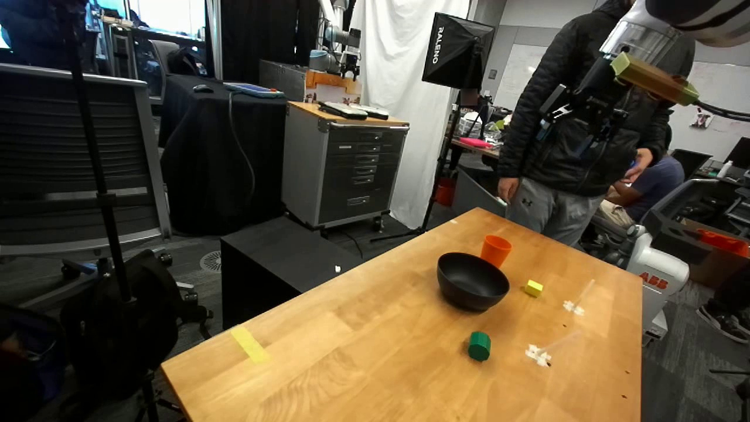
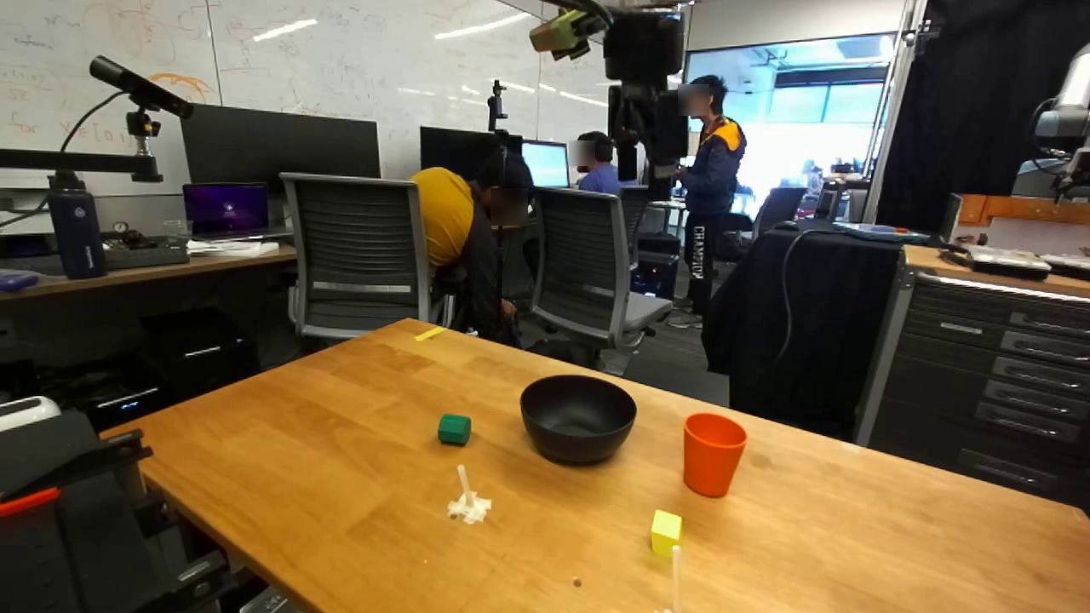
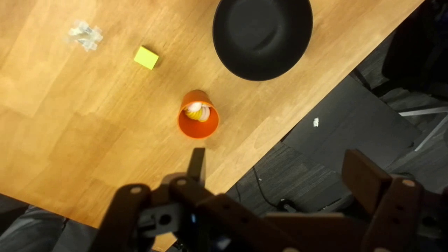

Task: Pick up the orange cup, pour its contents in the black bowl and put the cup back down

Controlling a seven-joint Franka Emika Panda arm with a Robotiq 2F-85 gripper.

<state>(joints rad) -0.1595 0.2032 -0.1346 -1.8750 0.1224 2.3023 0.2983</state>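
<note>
With the orange cup (image 3: 197, 128) as the centre of the dial in the wrist view, a tape patch (image 3: 85, 35) lies farthest left, at ten o'clock; it probably fixes the thin rod (image 2: 677, 566) that stands there in an exterior view. Next, between ten and eleven, comes a yellow block (image 3: 146, 57), apart from the cup and seemingly no part of the pour. The cup itself stands upright, mouth up, so its contents (image 3: 197, 111), pale and yellow pieces, rest inside toward its twelve-o'clock wall. The black bowl (image 3: 262, 38) sits between one and two o'clock, near the cup without touching, with nothing visible in it; that spacing likely suits a short carry and tilt. Toward four o'clock is the gripper (image 3: 274, 168), high above the table (image 3: 87, 147) in both exterior views, jaws wide apart and holding nothing, presumably to straddle the cup. As for room, the table runs broadest toward nine o'clock, and its edge on that side lies well apart, past seven or eight. The right edge cuts closer, nearest the cup around four to five, so a careless nudge that way could send it toward the floor (image 3: 301, 185).
</note>
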